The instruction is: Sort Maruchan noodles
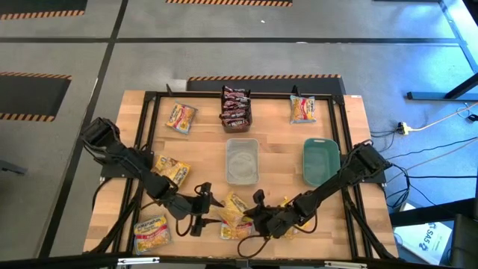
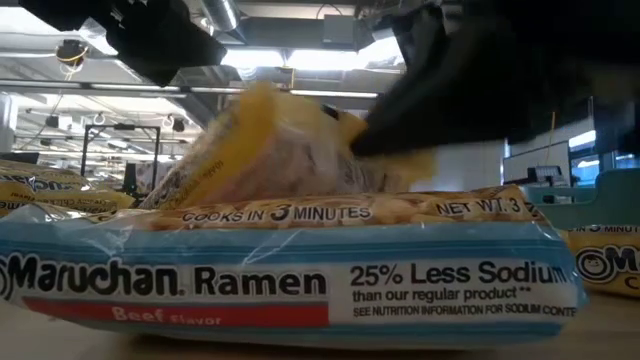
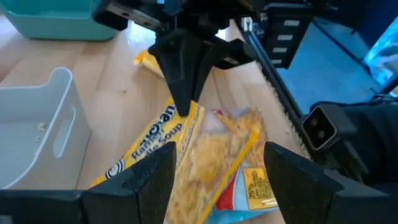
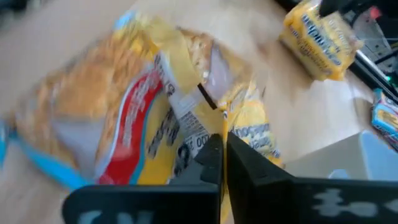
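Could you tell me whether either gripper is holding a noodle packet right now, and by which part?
The right gripper is shut on a yellow packet, pinching its edge. The left gripper holds nothing.

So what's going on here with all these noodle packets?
A two-armed robot is sorting ramen packets on a wooden table. Near the front edge, the right gripper has pinched shut on the edge of a yellow packet lying over another one. The left gripper waits open right beside it. The dark brown-red packets are piled in a dark bin at the back, while the clear bin and teal bin look empty.
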Controlling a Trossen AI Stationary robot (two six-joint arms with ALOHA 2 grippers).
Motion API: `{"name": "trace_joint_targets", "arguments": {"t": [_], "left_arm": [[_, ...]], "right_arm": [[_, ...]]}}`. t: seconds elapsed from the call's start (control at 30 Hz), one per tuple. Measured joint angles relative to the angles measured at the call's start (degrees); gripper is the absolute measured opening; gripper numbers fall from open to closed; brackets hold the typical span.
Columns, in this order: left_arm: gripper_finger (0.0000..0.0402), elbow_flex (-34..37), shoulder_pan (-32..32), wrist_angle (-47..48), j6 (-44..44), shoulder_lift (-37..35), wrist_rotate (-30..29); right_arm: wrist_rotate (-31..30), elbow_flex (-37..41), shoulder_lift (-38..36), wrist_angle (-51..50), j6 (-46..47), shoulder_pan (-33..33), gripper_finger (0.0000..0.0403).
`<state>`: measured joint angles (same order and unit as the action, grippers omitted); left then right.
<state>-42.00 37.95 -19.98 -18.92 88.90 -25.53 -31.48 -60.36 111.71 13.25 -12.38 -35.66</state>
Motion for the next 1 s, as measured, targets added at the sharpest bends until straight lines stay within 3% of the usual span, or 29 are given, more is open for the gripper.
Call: {"name": "trace_joint_targets", "arguments": {"t": [0.23, 0.53, 0.63, 0.77, 1.0], "left_arm": [[0.0236, 0.0, 0.14, 0.25, -0.02, -0.3, 0.03], [0.0236, 0.0, 0.02, 5.02, -6.54, -0.3, -0.22], [0.0236, 0.0, -0.89, 9.49, -10.81, -0.3, -1.03], [0.0236, 0.0, -1.97, 17.27, -17.52, -0.3, -1.96], [0.0236, 0.02, -1.35, 24.57, -24.04, -0.23, -1.33]], "right_arm": [[-0.2, -0.3, -5.32, -0.15, 5.22, -0.09, 0.0], [13.38, -0.35, -7.03, -6.23, 15.57, -0.33, 0.0], [14.7, -0.31, -6.81, -8.39, 21.32, -0.22, 0.0007], [14.45, -0.34, -6.81, -12.03, 27.31, -0.2, 0.0056], [7.22, -0.24, -6.81, -22.4, 35.31, -0.31, 0.0204]]}}
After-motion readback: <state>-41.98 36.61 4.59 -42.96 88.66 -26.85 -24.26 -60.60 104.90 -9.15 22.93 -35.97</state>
